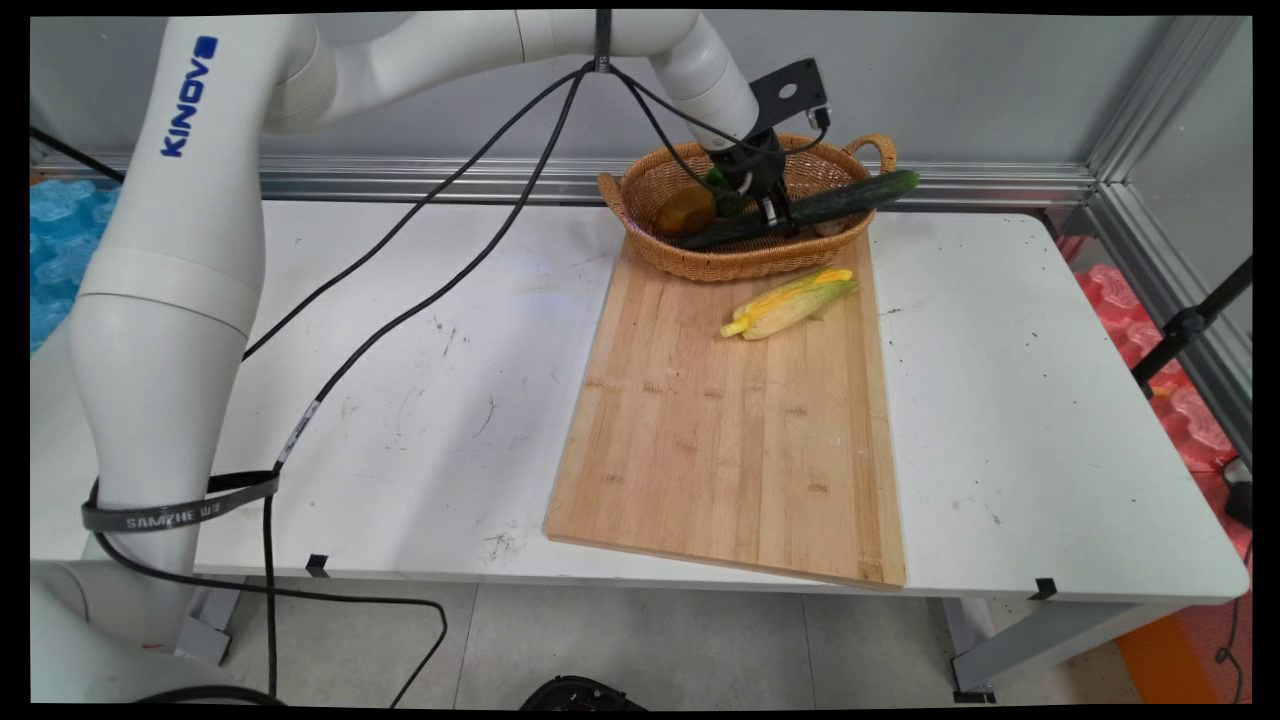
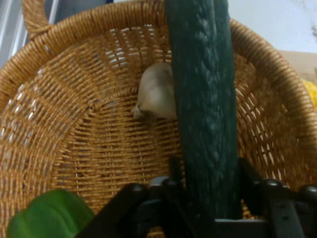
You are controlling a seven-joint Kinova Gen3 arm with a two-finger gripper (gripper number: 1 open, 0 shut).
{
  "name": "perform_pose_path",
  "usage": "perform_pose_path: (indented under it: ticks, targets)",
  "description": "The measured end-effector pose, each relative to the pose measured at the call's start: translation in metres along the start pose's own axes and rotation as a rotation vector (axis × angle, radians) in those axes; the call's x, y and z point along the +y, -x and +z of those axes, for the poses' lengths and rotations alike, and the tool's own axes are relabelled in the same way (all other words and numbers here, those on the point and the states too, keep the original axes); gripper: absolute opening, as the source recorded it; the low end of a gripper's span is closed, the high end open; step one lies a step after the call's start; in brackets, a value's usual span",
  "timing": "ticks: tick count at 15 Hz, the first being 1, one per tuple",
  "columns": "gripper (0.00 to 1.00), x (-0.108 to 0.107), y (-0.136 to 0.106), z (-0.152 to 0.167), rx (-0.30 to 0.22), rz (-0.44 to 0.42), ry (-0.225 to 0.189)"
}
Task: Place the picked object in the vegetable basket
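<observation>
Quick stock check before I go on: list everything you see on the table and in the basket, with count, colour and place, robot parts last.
table: one, white, under everything.
cutting board: one, light wood, on the table right of centre.
basket: one, brown wicker with handles, at the board's far end.
cucumber: one, dark green, lying across the basket, one end past its right rim, between the gripper's fingers.
garlic: one, off-white, on the basket floor beside the cucumber.
brownish round item: one, in the basket's left part; kind unclear.
green item: one, in the basket; kind unclear.
corn: one, yellow with pale green husk, on the board just before the basket.
gripper: one, black, shut on the cucumber.
</observation>
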Motion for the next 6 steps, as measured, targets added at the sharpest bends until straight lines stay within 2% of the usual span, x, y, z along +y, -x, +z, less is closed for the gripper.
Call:
perform_pose_path:
  ticks: [6]
  targets:
    - [1.0,0.001,0.003,-0.017,0.01,0.018,0.016]
